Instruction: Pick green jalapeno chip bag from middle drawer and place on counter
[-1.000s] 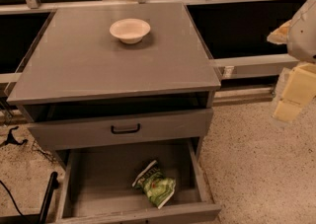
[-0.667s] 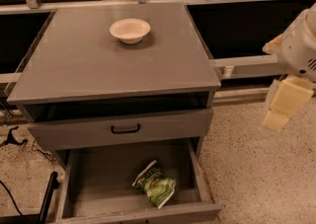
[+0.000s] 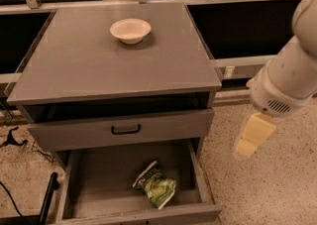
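The green jalapeno chip bag (image 3: 156,187) lies in the open middle drawer (image 3: 101,184) (near its front wall). The gripper (image 3: 246,145) hangs right of the cabinet (image 3: 168,126), well apart from the bag; it is open

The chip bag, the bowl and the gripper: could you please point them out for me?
chip bag (image 3: 157,188): camera view, middle of its green foil, in the open drawer (image 3: 99,189).
bowl (image 3: 130,29): camera view, inner hollow, on the counter (image 3: 99,70).
gripper (image 3: 244,148): camera view, lower tip, right of the drawer, over the floor (image 3: 282,194).
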Robot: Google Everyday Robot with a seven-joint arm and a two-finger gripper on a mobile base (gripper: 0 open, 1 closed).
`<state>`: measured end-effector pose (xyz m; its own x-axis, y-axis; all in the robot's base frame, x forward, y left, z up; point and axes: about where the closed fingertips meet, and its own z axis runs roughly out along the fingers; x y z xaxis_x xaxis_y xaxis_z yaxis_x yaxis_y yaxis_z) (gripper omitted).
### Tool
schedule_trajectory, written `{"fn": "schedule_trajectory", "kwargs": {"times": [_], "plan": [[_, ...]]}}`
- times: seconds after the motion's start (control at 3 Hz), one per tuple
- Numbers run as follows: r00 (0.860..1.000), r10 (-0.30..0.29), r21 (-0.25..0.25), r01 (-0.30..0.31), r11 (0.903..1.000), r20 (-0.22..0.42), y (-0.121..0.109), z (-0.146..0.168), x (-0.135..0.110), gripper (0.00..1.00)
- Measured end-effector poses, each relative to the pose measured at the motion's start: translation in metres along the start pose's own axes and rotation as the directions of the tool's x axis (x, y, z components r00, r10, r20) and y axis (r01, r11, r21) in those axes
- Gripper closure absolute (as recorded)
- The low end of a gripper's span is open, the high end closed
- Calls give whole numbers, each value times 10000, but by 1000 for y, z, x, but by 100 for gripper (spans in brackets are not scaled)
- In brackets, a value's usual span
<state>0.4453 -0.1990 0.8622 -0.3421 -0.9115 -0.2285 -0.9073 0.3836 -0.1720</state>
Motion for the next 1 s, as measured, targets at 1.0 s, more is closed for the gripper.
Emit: {"fn": "schedule_trajectory", "kwargs": {"times": [1.0], "plan": [[9982, 510, -590, -528, 9969, -304, 18, 72, 14, 0]]}}
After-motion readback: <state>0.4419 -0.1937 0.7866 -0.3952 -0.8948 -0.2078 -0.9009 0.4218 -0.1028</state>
